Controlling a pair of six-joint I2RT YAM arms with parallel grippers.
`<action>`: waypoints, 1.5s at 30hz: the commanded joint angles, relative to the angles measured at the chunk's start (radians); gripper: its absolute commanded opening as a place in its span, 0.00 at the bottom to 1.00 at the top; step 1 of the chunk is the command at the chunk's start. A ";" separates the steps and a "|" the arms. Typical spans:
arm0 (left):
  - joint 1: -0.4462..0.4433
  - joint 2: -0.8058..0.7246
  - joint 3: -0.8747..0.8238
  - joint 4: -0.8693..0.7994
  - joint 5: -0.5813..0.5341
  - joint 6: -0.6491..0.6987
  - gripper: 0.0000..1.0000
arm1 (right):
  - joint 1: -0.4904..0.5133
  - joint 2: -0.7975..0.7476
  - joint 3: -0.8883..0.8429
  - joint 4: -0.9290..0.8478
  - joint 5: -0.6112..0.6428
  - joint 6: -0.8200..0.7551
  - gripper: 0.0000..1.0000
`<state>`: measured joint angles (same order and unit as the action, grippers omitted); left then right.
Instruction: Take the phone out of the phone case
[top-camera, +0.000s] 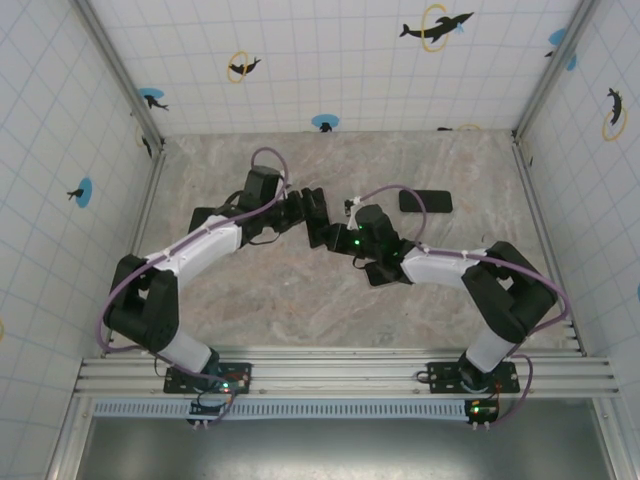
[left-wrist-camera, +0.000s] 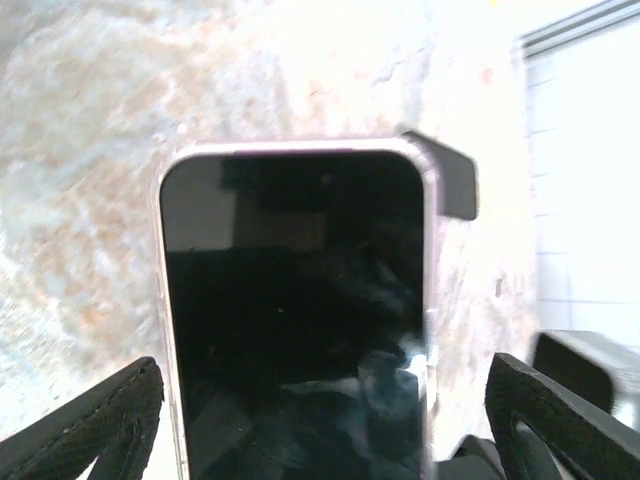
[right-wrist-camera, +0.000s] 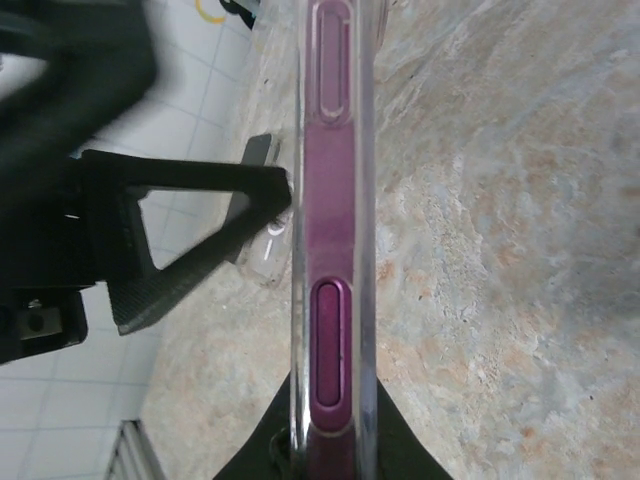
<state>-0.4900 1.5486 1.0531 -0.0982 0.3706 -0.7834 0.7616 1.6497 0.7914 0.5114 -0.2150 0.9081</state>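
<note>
A purple phone (right-wrist-camera: 333, 250) in a clear phone case (right-wrist-camera: 303, 200) is held up on edge above the middle of the table (top-camera: 322, 222). My right gripper (right-wrist-camera: 330, 455) is shut on it, one black finger pressed on each face at the near end. In the left wrist view the phone's dark screen (left-wrist-camera: 295, 320) faces the camera. My left gripper (left-wrist-camera: 325, 420) is open, its fingers (left-wrist-camera: 560, 420) standing either side of the phone, with a gap on the right side. In the top view the left gripper (top-camera: 310, 205) meets the right gripper (top-camera: 338, 238) at the phone.
A flat black rectangular object (top-camera: 425, 200) lies on the marble tabletop behind the right arm. It shows as a dark shape (left-wrist-camera: 455, 180) past the phone's corner. Tiled walls close in the table (top-camera: 250, 300) on three sides.
</note>
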 joint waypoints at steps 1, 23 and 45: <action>0.012 -0.022 0.004 0.100 0.046 0.012 0.87 | -0.026 -0.062 -0.033 0.165 -0.064 0.094 0.03; 0.047 0.098 0.141 0.448 0.283 -0.327 0.74 | -0.182 -0.220 -0.193 0.606 -0.298 0.527 0.02; 0.008 0.038 0.105 0.509 0.383 -0.413 0.23 | -0.188 -0.139 -0.179 0.788 -0.350 0.707 0.00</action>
<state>-0.4755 1.6360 1.1603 0.3687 0.7185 -1.1927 0.5758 1.5055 0.5968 1.2102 -0.5541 1.5970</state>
